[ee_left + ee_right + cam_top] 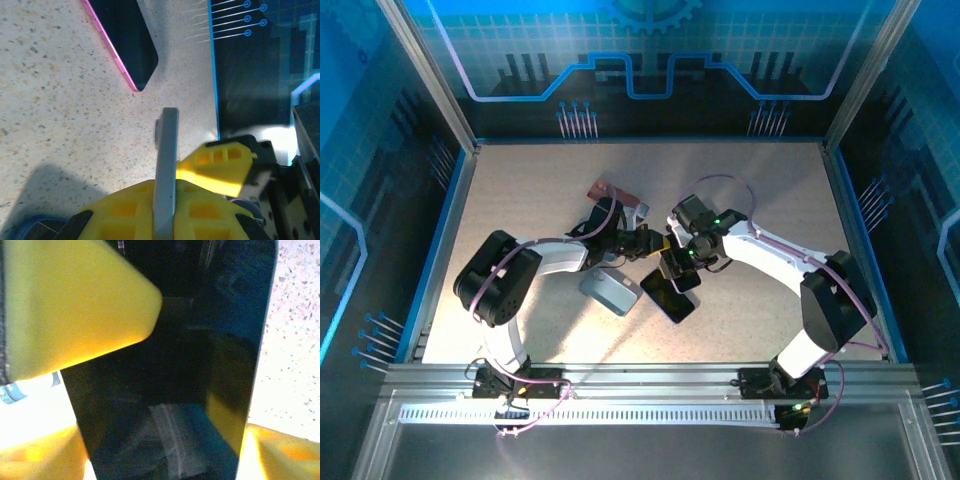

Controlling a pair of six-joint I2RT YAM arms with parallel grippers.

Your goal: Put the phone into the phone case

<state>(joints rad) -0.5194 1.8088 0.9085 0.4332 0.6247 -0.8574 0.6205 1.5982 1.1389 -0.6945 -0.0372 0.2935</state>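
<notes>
A black phone with a thin grey-blue edge stands edge-on between the yellow fingers of my left gripper (165, 192), which is shut on it. From above, a light blue case (610, 292) lies on the table just below my left gripper (635, 262). My right gripper (160, 460) is open across the width of the glossy black phone (170, 365). In the top view this phone (684, 281) sits under the right gripper (680, 268) at mid-table. A dark slab with a pink edge (125, 40) lies flat on the table (520, 190); I cannot tell whether it is a phone or a case.
A reddish-brown flat object (615, 194) lies behind the left arm. One yellow finger of the right gripper (225, 160) is close beside the held phone. Blue walls (880, 200) fence the table at the back, left and right.
</notes>
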